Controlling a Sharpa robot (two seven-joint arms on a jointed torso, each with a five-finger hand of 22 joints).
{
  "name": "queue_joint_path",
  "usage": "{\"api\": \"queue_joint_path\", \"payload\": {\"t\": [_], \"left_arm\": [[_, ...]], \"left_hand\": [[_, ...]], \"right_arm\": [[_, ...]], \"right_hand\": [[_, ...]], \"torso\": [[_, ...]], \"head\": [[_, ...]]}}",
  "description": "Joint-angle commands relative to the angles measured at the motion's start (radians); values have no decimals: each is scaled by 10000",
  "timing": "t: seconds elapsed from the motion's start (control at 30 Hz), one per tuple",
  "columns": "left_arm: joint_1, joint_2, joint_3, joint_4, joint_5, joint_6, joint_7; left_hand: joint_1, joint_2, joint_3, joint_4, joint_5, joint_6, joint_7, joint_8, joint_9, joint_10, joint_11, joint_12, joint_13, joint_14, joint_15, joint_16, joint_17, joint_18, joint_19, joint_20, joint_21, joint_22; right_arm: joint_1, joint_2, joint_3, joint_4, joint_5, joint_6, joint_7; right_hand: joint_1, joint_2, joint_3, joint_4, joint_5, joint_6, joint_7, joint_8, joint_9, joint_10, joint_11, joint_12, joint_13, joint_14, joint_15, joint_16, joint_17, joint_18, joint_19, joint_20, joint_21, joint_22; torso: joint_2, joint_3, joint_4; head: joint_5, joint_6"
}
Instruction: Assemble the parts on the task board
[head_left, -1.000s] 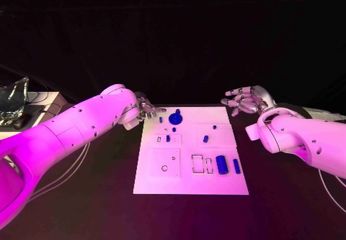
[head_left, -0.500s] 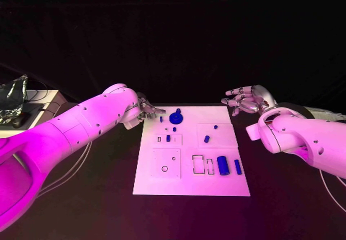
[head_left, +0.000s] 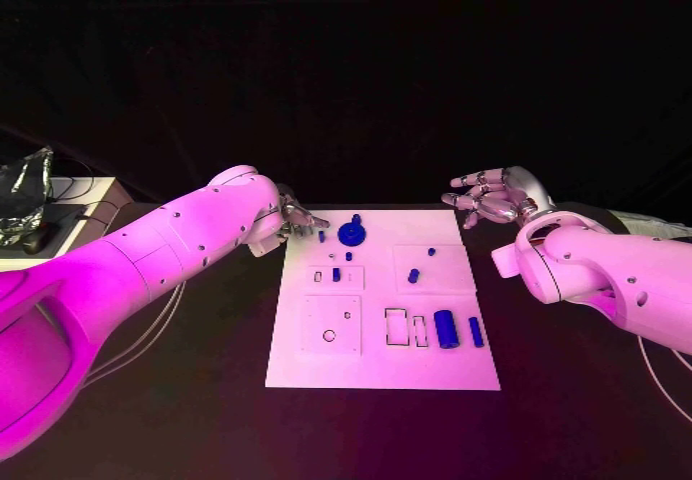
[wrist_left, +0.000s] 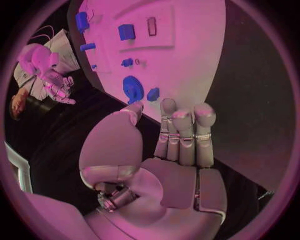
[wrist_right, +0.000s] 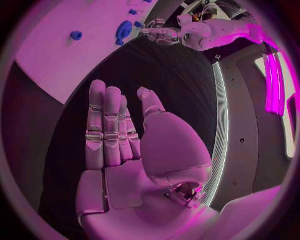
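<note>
Nothing shifted, left robot hand (head_left: 293, 222) open beside blue disc part (head_left: 352, 236), right robot hand (head_left: 490, 200) open

Your head camera looks steeply down on the worktop (head_left: 173, 400) from above, with the task board (head_left: 382, 370) centred. Each wrist camera sits close behind its own hand, facing out past the fingers: left hand (wrist_left: 165, 165), right hand (wrist_right: 128, 165). All three views share the board's far end, just beyond both hands.
</note>
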Motion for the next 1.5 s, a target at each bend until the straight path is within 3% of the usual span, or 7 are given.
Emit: {"api": "queue_joint_path", "payload": {"t": [0.03, 0.17, 0.3, 1.0, 1.5], "left_arm": [[46, 69, -34, -75, -150, 245, 96], [84, 112, -123, -158, -191, 337, 79], [108, 150, -183, -191, -177, 361, 80], [189, 254, -272, -173, 47, 345, 36], [191, 349, -399, -201, 154, 401, 53]], "left_hand": [[-66, -113, 271, -125, 1, -77, 14, 94, 47, -65, 2, 54, 2, -5, -17, 67, 19, 103, 67, 12, 38, 22], [-263, -121, 671, -463, 26, -115, 7, 171, 99, -78, -4, 66, 9, 4, -20, 101, 57, 94, 94, 5, 51, 78], [-348, -111, 745, -576, 40, -123, 7, 203, 111, -86, -4, 83, 17, -1, -18, 123, 80, 87, 100, 0, 51, 113], [-473, -131, 812, -466, 35, -109, -20, 252, 129, -64, -22, 122, 30, 41, -31, 222, 196, 71, 171, -4, 144, 215], [-325, -78, 944, -657, 32, -50, -48, 261, 120, -1, -52, 111, 23, 108, -56, 291, 300, 54, 245, -19, 234, 304]], "right_arm": [[15, -9, 12, 37, -50, -11, 145], [26, -13, 16, 57, -53, -14, 144], [31, -14, 20, 65, -54, -16, 145], [39, 29, 27, 66, -55, -20, 162], [39, 52, 28, 69, -57, -16, 169]], "right_hand": [[-31, 4, 45, 0, 38, 19, 61, -61, -15, -8, -90, -55, -7, 48, -24, -32, 0, -36, -59, -17, 47, -12], [-31, 4, 45, 0, 38, 19, 61, -61, -15, -8, -90, -55, -7, 48, -24, -32, 0, -36, -59, -17, 47, -12], [-34, 1, 44, 1, 49, 19, 61, -63, -15, -7, -90, -54, -7, 49, -24, -31, 1, -36, -61, -17, 50, -14], [-38, -10, 43, 2, 102, 23, 61, -68, -13, -6, -90, -55, -5, 46, -24, -28, 4, -35, -67, -17, 67, -18], [-31, -6, 49, -2, 126, 29, 59, -69, -11, -5, -93, -54, -3, 49, -26, -23, 7, -34, -70, -18, 81, -21]], "torso": [[8, 7, -4], [13, 16, -12], [10, 20, -8], [-2, 8, 17], [18, 10, 3]], "head": [[2, -15], [-4, -44], [-15, -57], [-18, -97], [-35, -129]]}}
